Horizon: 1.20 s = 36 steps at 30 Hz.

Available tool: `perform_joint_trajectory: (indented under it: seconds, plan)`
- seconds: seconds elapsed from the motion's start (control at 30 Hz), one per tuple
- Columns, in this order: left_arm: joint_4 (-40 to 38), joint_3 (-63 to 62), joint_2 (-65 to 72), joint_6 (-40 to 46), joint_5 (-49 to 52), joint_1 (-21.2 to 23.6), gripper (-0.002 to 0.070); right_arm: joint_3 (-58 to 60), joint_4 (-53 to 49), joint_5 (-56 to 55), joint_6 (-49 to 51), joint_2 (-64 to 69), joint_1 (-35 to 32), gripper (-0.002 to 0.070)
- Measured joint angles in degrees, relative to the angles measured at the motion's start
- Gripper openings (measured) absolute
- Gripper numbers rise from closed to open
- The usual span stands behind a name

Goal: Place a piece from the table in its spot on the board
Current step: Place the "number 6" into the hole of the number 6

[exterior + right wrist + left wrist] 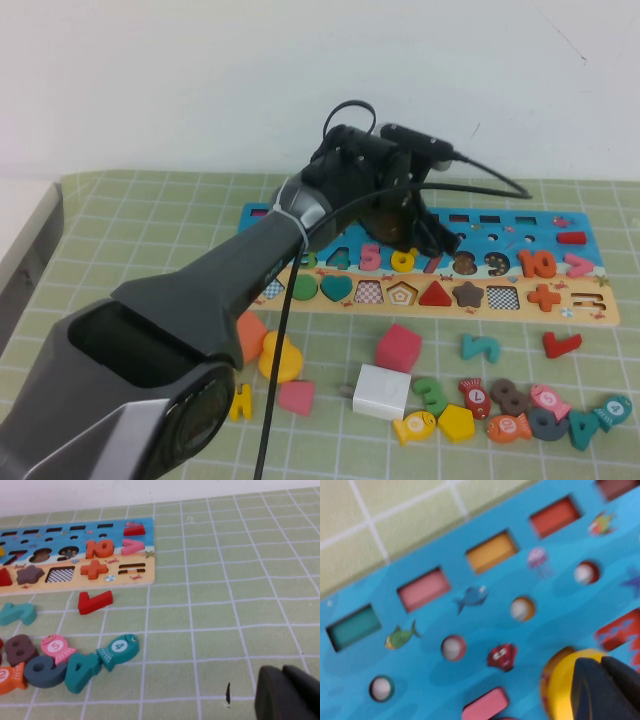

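Observation:
The board [470, 215] lies across the far part of the mat, blue band above a tan band. The yellow "6" piece [403, 260] lies in the numeral row between the pink 5 and the red 7. My left gripper [408, 238] reaches over the board just above it. In the left wrist view the dark fingers [602, 690] are pressed together on top of the yellow piece [559, 680], which lies on the blue band [420, 640] with a recess edge showing beside it. My right gripper [287, 694] is shut and empty over bare mat, right of the board [150, 550].
Loose pieces lie in front of the board: a yellow duck [280, 357], a pink cube [398, 347], a white block [380, 391], a teal numeral [480, 347], a red piece [561, 343], and several fish and digits [540, 410]. The left arm covers the board's left part.

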Motion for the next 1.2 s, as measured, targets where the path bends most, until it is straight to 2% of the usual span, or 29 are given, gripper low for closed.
perform_joint_trajectory:
  seconds: [0.33,0.83,1.2]
  plan:
    - [-0.12,0.00,0.16,1.26,-1.42,-0.82,-0.0002,0.00,0.00,0.00,0.00,0.00,0.00,-0.0002]
    - [-0.85,0.00,0.94,1.39,2.08,-0.64,-0.0002,0.00,0.00,0.00,0.00,0.00,0.00,-0.0002]
    - [-0.85,0.00,0.14,1.39,-6.79,-0.50,-0.0002,0.00,0.00,0.00,0.00,0.00,0.00,-0.0002]
